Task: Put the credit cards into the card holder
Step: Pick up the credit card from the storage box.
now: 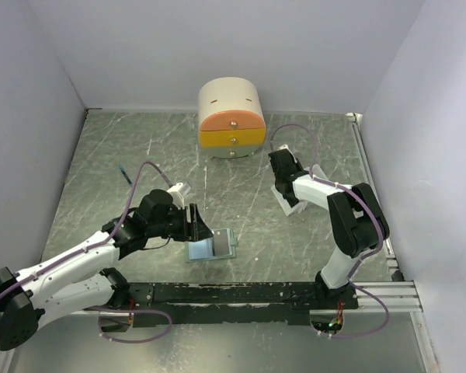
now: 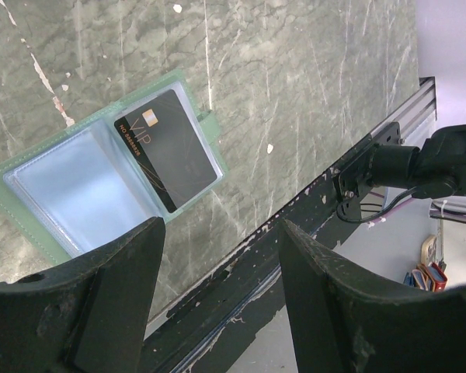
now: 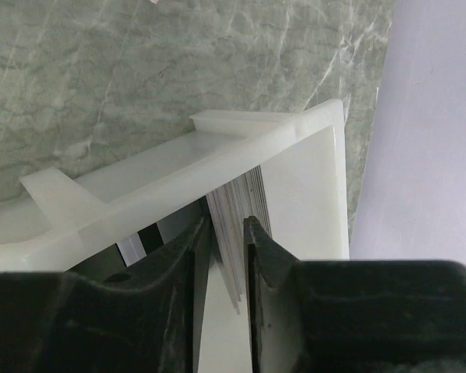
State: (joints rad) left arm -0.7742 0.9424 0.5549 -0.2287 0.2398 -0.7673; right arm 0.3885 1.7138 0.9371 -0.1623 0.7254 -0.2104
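Observation:
The card holder (image 1: 211,247) lies open on the table near the front edge. The left wrist view shows its pale blue pockets (image 2: 70,190) and a black credit card (image 2: 167,148) in the right-hand pocket. My left gripper (image 1: 193,222) hovers just left of it, its jaws wide open and empty (image 2: 221,229). My right gripper (image 1: 285,186) reaches down into the white tray (image 1: 289,207). In the right wrist view it is closing (image 3: 227,221) on a stack of several credit cards (image 3: 258,194) standing on edge against the tray wall (image 3: 311,186).
A round cream-and-orange drawer box (image 1: 231,116) stands at the back centre. A small blue stick (image 1: 124,172) lies at the left. A dark rail (image 1: 241,294) runs along the table's front edge. White walls close in on the left, the back and the right.

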